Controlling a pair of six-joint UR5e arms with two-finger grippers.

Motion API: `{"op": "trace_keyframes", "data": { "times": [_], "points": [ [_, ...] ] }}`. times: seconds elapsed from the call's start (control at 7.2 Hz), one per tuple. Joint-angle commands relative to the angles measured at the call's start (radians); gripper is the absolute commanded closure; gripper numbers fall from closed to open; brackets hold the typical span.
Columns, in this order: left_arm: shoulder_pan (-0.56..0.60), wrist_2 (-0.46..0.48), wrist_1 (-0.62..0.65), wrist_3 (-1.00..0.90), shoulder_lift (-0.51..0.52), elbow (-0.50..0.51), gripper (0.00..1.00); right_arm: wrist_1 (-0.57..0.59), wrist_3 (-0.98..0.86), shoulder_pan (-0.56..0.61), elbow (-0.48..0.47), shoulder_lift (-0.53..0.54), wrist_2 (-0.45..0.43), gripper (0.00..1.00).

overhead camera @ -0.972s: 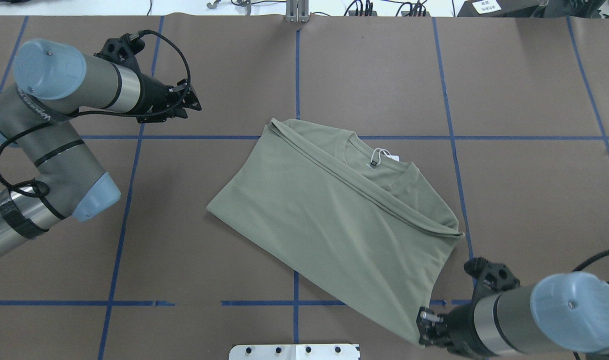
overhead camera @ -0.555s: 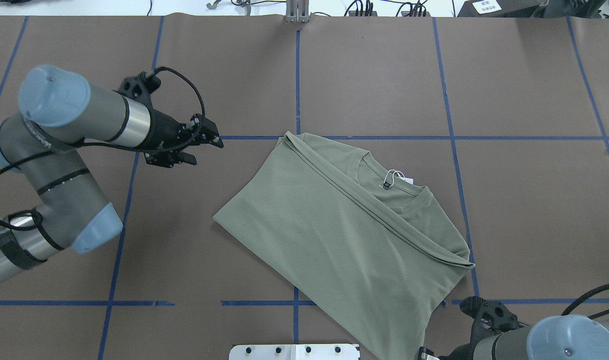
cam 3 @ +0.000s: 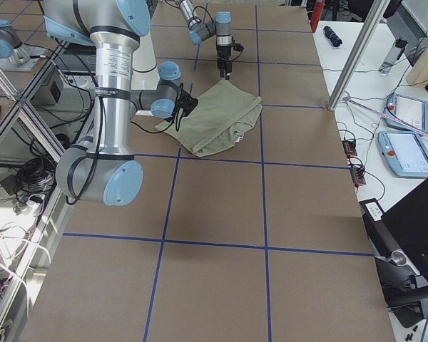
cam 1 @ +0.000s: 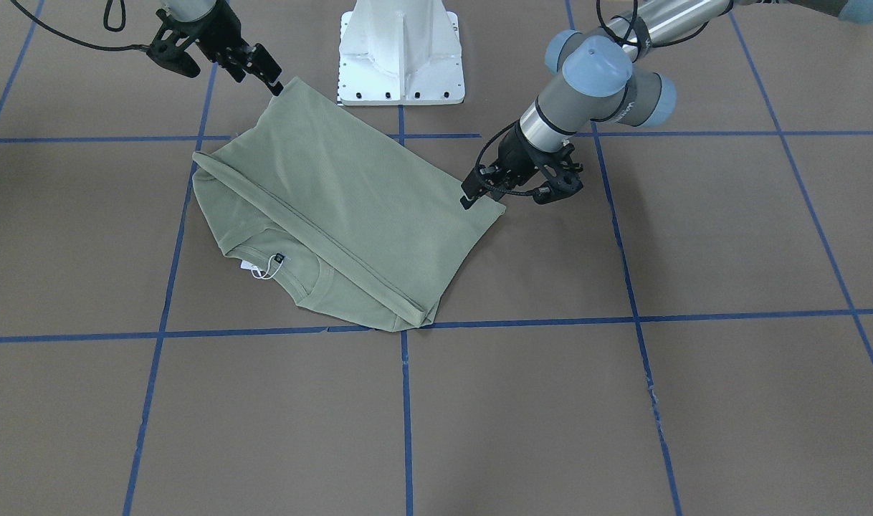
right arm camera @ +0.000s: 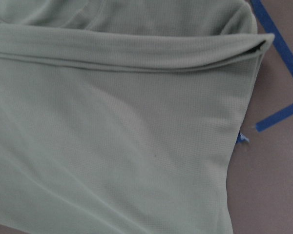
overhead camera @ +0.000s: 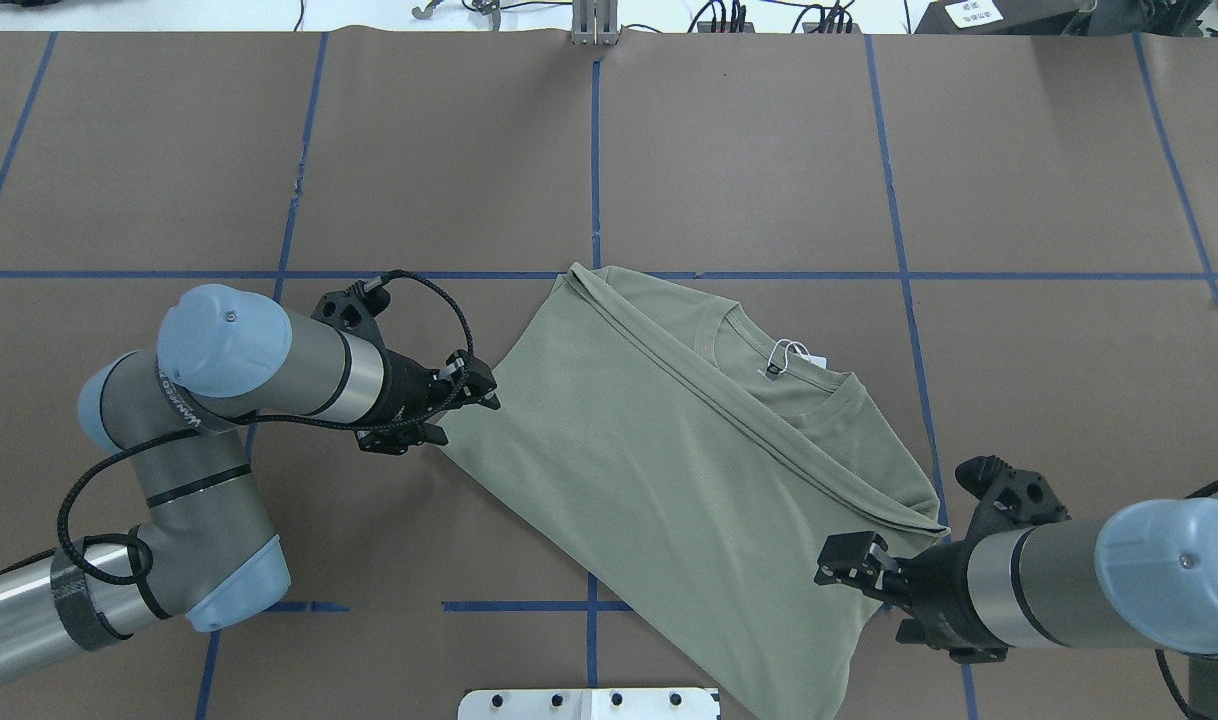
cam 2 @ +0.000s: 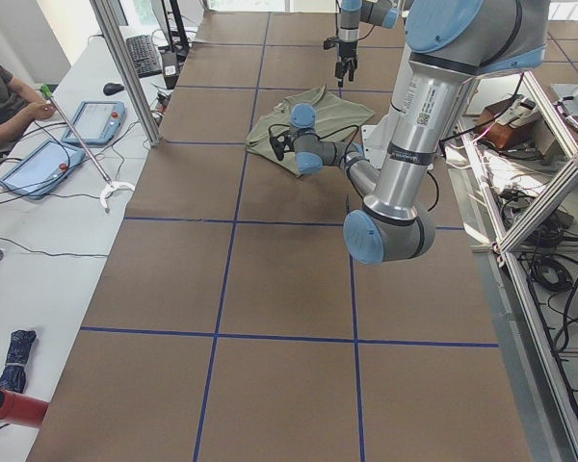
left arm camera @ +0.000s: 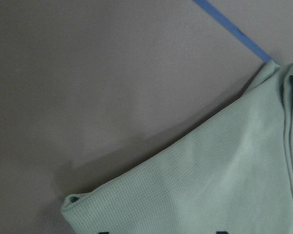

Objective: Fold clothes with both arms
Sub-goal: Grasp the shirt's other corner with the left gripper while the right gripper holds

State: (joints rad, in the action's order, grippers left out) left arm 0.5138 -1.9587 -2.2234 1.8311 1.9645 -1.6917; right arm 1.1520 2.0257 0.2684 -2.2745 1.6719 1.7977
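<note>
Sage-green shirt [overhead camera: 669, 440] lies folded flat on the brown table [overhead camera: 749, 150], collar and white hang tag [overhead camera: 799, 352] showing. Left gripper [overhead camera: 459, 415] sits at its left corner, jaws spread. Right gripper [overhead camera: 869, 595] hovers at the right edge, open and empty.

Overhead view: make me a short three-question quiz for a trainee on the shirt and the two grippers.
1. True or false: the white hang tag lies at the neckline of the shirt.
2. The left gripper is closest to the shirt's: A collar, B corner, C hang tag.
3. Which is nearer the hang tag, the left gripper or the right gripper?
Key: 1 true; 2 B; 3 the right gripper.
</note>
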Motion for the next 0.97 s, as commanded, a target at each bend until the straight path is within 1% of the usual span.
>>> {"op": "trace_keyframes", "data": {
  "times": [0.0,0.42,0.56,0.69,0.83],
  "points": [
    [-0.011,0.029,0.058,0.002,0.000,0.012,0.26,-0.002,-0.002,0.023,0.023,-0.009,0.000,0.00],
    [-0.012,0.030,0.111,0.002,-0.001,0.014,0.26,0.000,-0.002,0.020,0.041,-0.037,0.000,0.00],
    [-0.012,0.030,0.113,0.004,-0.001,0.014,0.29,-0.002,-0.002,0.020,0.044,-0.037,-0.001,0.00],
    [-0.012,0.030,0.113,0.004,-0.001,0.014,0.38,-0.002,-0.002,0.020,0.046,-0.046,-0.001,0.00],
    [-0.012,0.030,0.113,0.004,-0.007,0.014,0.59,-0.002,-0.002,0.020,0.050,-0.058,-0.001,0.00]
  ]
}}
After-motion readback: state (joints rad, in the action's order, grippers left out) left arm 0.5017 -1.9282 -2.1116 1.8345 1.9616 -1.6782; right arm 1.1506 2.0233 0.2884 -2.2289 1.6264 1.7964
